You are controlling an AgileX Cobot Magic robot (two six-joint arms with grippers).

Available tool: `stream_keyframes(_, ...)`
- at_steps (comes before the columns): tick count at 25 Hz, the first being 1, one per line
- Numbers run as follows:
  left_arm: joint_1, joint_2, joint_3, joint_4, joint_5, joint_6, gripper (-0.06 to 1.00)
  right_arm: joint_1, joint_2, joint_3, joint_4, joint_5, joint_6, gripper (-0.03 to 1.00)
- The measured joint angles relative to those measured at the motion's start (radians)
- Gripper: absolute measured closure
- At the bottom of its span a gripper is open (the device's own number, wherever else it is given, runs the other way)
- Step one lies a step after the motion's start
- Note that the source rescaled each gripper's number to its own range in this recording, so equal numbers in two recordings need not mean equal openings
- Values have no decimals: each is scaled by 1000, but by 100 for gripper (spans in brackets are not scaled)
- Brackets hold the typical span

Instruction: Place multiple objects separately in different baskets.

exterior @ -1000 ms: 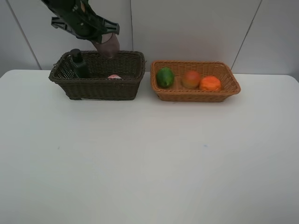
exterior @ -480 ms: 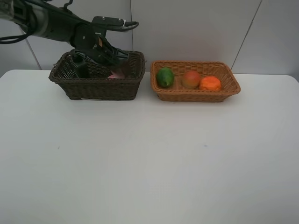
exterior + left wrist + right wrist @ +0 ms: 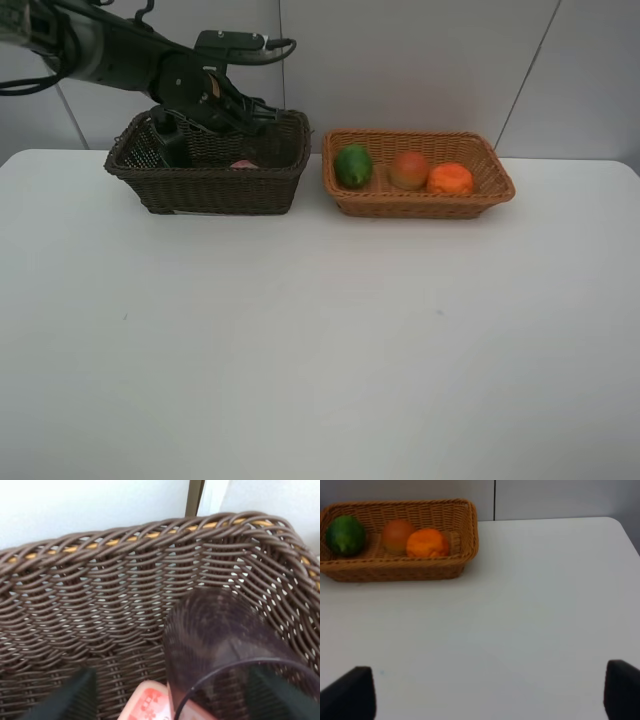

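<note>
My left gripper (image 3: 240, 112) hovers over the far right part of the dark brown basket (image 3: 210, 190). In the left wrist view its fingers (image 3: 70, 695) stand wide apart. The translucent mauve cup (image 3: 225, 650) lies between them in the basket's corner (image 3: 100, 605), with the right finger still in its mouth. A pink bottle (image 3: 152, 705) lies beside the cup (image 3: 243, 164). The black bottle (image 3: 166, 140) stands at the basket's left end. The tan basket (image 3: 420, 205) holds the green fruit (image 3: 353, 165), the peach fruit (image 3: 408, 170) and the orange (image 3: 450, 179). My right gripper (image 3: 485, 692) is open over bare table.
The two baskets stand side by side at the table's far edge, close to the grey wall panels. The right wrist view shows the tan basket (image 3: 395, 570) with its fruit from the near right. White tabletop (image 3: 320, 350) stretches in front of both baskets.
The left gripper came down from above the dark basket with the mauve cup, then opened its jaws. The cup now rests inside the basket. The right arm has not moved.
</note>
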Motion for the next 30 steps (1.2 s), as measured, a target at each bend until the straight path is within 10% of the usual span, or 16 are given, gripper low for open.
stream_keyframes(7, 0, -116, 0, -26, 158, 27, 4, 0, 0, 0, 0, 0, 0, -2)
stream_keyframes(13, 0, -310, 70, -149, 418, 238, 4, 0, 0, 0, 0, 0, 0, -2)
stream_keyframes(30, 0, -1363, 719, -282, 713, 390, 4, 0, 0, 0, 0, 0, 0, -2)
